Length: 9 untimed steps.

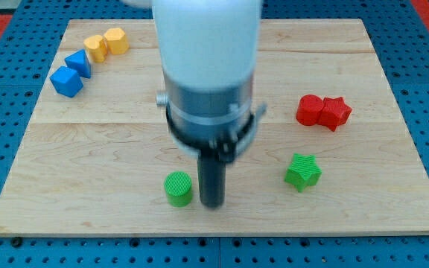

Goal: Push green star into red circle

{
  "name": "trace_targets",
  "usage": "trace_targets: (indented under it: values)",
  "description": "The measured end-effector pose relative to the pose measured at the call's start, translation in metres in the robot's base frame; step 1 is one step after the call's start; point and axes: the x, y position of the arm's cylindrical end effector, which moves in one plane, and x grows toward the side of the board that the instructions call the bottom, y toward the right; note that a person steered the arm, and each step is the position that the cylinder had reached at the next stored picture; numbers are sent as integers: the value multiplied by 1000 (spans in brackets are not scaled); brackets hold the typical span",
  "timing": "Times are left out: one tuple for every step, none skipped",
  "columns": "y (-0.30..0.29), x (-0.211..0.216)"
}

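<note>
The green star [302, 171] lies at the lower right of the wooden board [110, 149]. The red circle [310, 109] sits above it at the right, touching a red star [335, 113] on its right side. My tip [212, 203] rests on the board near the bottom middle, well to the left of the green star and just right of a green circle [178, 188]. The arm's white and grey body hides the board's upper middle.
At the top left lie two yellow blocks [115, 39] [94, 48] and two blue blocks [78, 62] [66, 81] in a curved row. The board's bottom edge runs just below my tip. A blue pegboard surrounds the board.
</note>
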Motion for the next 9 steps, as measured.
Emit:
trace_targets:
  values:
    - [27, 18]
    - [106, 13]
    - [155, -5]
    - [145, -38]
    - [132, -66]
    - [117, -56]
    - [83, -58]
    - [71, -61]
    - [104, -74]
